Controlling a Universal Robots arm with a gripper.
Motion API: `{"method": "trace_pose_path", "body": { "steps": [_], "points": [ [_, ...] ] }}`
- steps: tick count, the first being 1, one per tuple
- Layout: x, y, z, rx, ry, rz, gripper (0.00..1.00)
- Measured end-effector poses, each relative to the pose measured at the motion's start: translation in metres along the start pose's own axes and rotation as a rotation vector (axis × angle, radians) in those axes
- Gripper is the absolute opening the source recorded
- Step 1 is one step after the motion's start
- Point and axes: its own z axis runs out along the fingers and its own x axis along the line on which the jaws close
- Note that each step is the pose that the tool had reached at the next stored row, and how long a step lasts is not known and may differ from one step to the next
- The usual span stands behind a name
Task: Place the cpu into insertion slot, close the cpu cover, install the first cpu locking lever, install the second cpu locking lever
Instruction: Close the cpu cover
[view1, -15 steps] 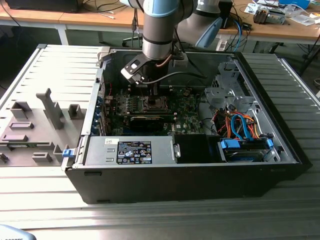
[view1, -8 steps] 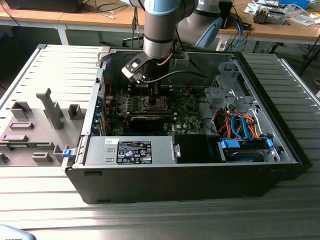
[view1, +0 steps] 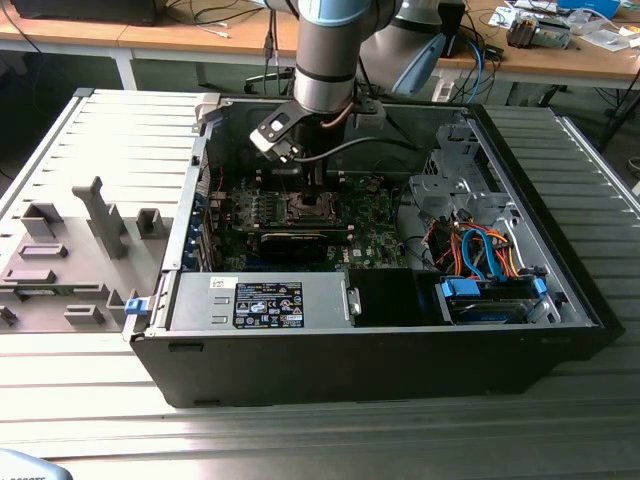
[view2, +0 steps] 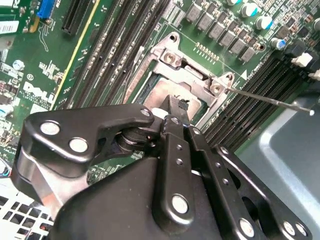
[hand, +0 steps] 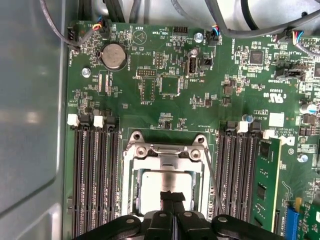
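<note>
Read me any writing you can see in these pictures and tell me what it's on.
Dark sticker on the silver metal box: print too small to read.
Green circuit board: white lettering, including "DELL".
White label on that board: too small to read.

"What carried everything?"
"A grey slatted metal table (view1: 350, 440). An open black computer case (view1: 380, 350) lay on it, with grey holder blocks (view1: 100, 215) beside it, on the exterior view's left."
</note>
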Motion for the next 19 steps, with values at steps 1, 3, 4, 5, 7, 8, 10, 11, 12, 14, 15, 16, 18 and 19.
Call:
{"method": "trace_pose_path", "body": {
  "steps": [1,3,4,5,7,8,10,11,12,14,15,16,18,19],
  "points": [
    [-0.0001,0.0007,-0.0016,0.0006,0.0005,0.000,0.11],
    [-0.0002,0.0004,-0.0067,0.0007,0.0008,0.000,0.11],
    [-0.0003,0.0003,-0.0110,0.0007,0.0008,0.000,0.11],
    [-0.0005,0.0001,-0.0162,0.0007,0.0008,0.000,0.11],
    [-0.0006,-0.0002,-0.0212,0.0008,0.0008,0.000,0.11],
    [-0.0007,-0.0003,-0.0239,0.0008,0.0008,0.000,0.11],
    [-0.0008,-0.0005,-0.0299,0.0007,0.0008,0.000,0.11],
    [-0.0009,-0.0007,-0.0333,0.0008,0.0007,0.000,0.11],
    [-0.0010,-0.0008,-0.0351,0.0007,0.0008,0.000,0.11],
    [-0.0010,-0.0008,-0.0361,0.0006,0.0010,0.000,0.11],
    [-0.0010,-0.0008,-0.0361,0.0005,0.0011,0.000,0.11],
    [-0.0010,-0.0008,-0.0361,0.0005,0.0011,0.000,0.11],
    [-0.0010,-0.0008,-0.0362,0.0007,0.0008,0.000,0.11],
    [-0.0010,-0.0008,-0.0362,0.0007,0.0009,0.000,0.11]
  ]
}}
